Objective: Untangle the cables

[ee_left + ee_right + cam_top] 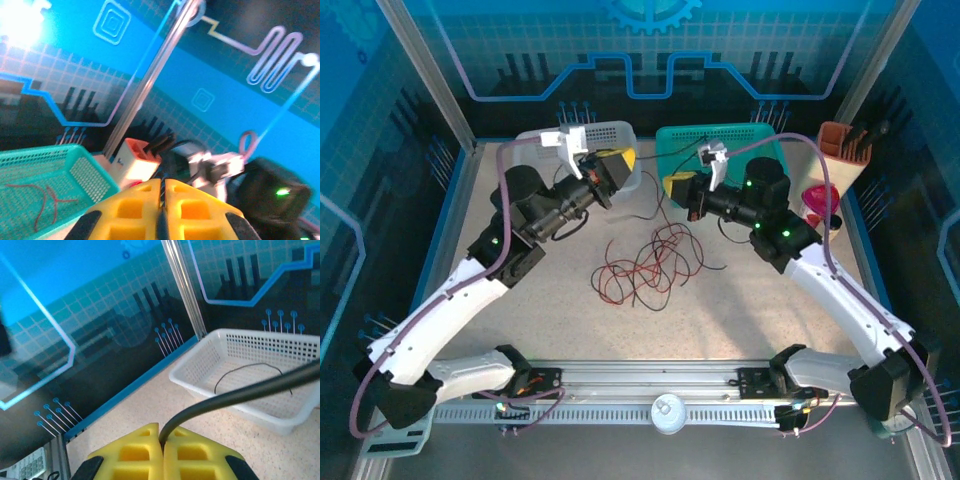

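Right wrist: right hand (161,432) pinching black cable (240,392) (arms raised); left hand (161,184) pressed together.

A white basket (620,133) sat at the bench's (740,310) eleven o'clock, a teal basket (750,138) at one, a pink funnel (817,200) at two.

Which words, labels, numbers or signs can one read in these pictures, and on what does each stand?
No word or number can be read in any view.
gear sign: a drawn symbol on the back wall, without letters.
dark mark on the holder: too blurred to read.
round white cap by the front rail: any print on it is too small to read.
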Tool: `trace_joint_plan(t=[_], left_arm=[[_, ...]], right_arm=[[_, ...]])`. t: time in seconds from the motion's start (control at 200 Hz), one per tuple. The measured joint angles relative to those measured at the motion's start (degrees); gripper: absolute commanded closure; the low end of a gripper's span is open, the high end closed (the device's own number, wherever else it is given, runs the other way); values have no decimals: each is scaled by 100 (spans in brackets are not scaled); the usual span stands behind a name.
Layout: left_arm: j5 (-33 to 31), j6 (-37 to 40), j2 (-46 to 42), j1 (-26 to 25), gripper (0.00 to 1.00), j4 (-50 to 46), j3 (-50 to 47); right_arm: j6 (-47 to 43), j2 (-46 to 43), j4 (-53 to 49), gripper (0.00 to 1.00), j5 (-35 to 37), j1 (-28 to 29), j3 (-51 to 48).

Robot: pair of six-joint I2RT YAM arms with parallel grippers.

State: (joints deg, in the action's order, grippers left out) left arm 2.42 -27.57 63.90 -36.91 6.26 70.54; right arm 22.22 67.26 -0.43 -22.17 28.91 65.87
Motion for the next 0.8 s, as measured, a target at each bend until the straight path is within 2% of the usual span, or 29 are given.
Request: trace_joint_plan(t=[0.225, 0.445, 0.705, 0.8], left_arm=[[-442, 96, -138, 0, 100, 26, -675], [-538, 160, -192, 7, 98, 103, -1049], [-44, 664, -192, 44, 98, 302, -1392], [203, 822, -168, 44, 90, 308, -1436]], right_arm=[[4, -129, -157, 100, 4, 2, 297], [46, -127, -225, 100, 7, 2, 326], [111, -127, -306, 100, -2, 2, 382], [155, -127, -302, 100, -57, 4, 433]])
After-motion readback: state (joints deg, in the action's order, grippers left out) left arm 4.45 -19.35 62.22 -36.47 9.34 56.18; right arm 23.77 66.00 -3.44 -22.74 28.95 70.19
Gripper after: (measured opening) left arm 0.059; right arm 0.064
